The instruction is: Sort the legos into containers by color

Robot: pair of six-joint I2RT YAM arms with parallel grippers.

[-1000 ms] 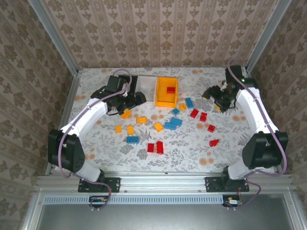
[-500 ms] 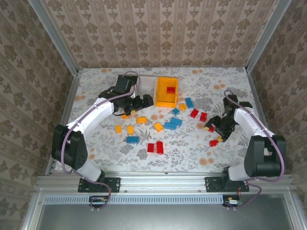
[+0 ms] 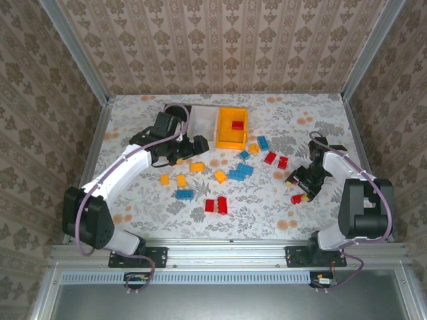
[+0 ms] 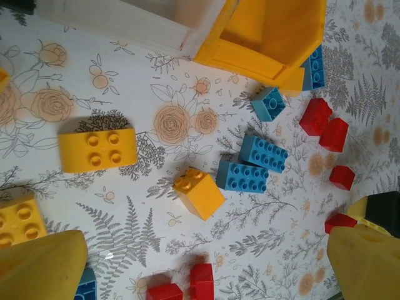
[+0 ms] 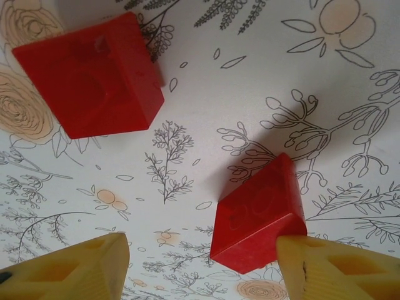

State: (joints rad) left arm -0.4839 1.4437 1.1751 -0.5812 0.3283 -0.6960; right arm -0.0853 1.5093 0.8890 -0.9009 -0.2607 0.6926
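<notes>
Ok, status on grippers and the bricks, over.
Left gripper open over yellow bricks. Right gripper open, straddling red brick, one finger touching. Second red brick close beside, apart.

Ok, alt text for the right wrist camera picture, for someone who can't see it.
A red Lego brick sits between the right hand's open yellow fingertips, close against the one at the picture's right. A second red brick lies farther off, upper left, both on a floral tablecloth.
</notes>
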